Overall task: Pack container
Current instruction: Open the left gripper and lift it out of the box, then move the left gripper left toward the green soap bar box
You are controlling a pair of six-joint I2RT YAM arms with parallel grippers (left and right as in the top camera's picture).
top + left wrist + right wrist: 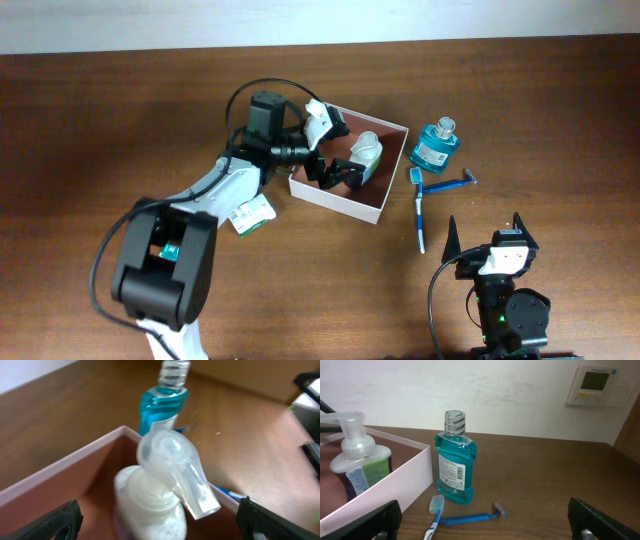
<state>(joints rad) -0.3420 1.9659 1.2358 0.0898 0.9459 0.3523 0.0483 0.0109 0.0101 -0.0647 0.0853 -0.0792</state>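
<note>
This is a robotics test bench in a plain, office-like room. The container (335, 203) sits on a brown wood-grain table (100, 120). Two black-and-white robot arms stand on the near side of the container: the left arm (225, 185) reaches over it, and the right arm (505, 300) stands well off to its right, with black cables (432, 300) looping from it. Toiletries are set out around the container: a teal bottle (434, 147), a toothbrush (420, 215) and a razor (450, 184) just to its right. Behind the container runs a bare white wall (495, 390). A beige control panel with a small screen (596, 386) hangs on that wall, far to the container's right.
</note>
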